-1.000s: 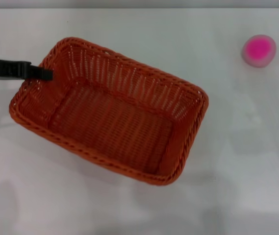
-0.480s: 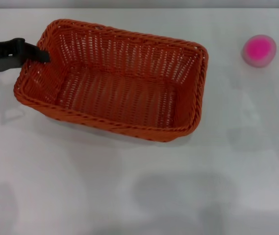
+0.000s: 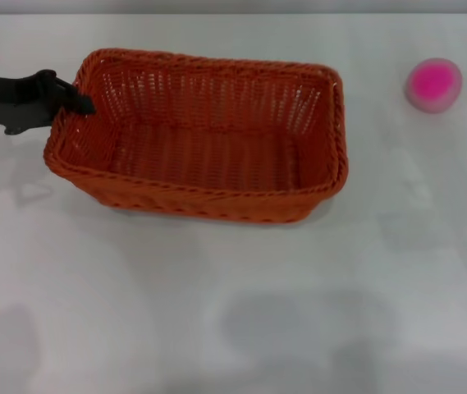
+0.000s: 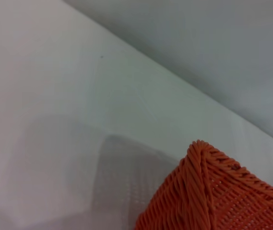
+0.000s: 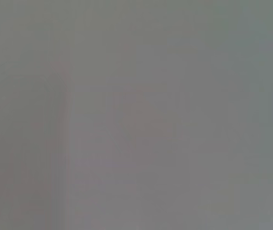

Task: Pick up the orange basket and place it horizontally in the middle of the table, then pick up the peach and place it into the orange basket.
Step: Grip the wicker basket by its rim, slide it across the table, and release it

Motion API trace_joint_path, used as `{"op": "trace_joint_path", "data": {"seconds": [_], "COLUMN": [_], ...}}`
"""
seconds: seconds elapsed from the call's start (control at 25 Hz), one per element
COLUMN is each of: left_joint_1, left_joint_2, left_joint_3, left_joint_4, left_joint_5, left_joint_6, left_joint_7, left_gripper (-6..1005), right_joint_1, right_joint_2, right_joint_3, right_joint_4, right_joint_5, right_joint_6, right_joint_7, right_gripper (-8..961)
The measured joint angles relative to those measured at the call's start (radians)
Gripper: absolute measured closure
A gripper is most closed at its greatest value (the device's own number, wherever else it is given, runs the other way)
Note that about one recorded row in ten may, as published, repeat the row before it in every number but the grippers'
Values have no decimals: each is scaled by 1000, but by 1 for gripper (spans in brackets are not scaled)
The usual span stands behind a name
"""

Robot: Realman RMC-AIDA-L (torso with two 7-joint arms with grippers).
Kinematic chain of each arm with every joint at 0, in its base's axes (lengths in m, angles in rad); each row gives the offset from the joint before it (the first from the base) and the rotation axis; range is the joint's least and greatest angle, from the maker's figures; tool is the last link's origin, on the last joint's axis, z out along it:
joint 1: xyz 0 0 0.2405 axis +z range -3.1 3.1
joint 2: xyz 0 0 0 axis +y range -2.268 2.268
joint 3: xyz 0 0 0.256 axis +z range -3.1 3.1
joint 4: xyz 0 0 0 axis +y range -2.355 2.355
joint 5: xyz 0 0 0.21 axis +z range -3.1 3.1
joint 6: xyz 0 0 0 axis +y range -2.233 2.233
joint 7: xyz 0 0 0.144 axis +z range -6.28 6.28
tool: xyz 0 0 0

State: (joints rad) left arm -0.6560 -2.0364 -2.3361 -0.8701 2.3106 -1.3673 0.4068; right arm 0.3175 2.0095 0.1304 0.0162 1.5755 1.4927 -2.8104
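White table (image 3: 217, 312): left hand (image 3: 81, 103) grips orange basket (image 3: 208, 139) rim, peach (image 3: 432, 82) far right.

This looks like a bare robot test bench rather than a home or shop. A wide, plain white table (image 3: 217, 312) fills the head view, smooth and unmarked, with only soft shadows on it. In the left wrist view a flat grey wall (image 4: 213, 43) rises straight behind the table's far edge, with no furniture, shelving or decoration anywhere in sight.
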Motion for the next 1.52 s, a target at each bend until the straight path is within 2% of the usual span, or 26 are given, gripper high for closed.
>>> {"op": "trace_joint_path", "data": {"seconds": [0.76,1.44,1.52], "left_joint_1": [-42,-51,-51], "left_joint_2": [4,2,1], "left_joint_3": [14,14,14], "left_joint_4": [114,121,121], "left_joint_5": [16,1,-4], "left_joint_6": [56,44,42], "left_joint_7": [34,43,47], "left_gripper": [793,779,685], "right_joint_1": [-1,6,6], "right_joint_2": [-2,-2,-2], "right_joint_3": [0,0,0], "right_joint_4": [-4,-4,-4], "right_joint_5": [0,0,0], "right_joint_6": [-7,-8,-8], "right_joint_7": [-3,-3,-2], "right_gripper": [259,259,259]}}
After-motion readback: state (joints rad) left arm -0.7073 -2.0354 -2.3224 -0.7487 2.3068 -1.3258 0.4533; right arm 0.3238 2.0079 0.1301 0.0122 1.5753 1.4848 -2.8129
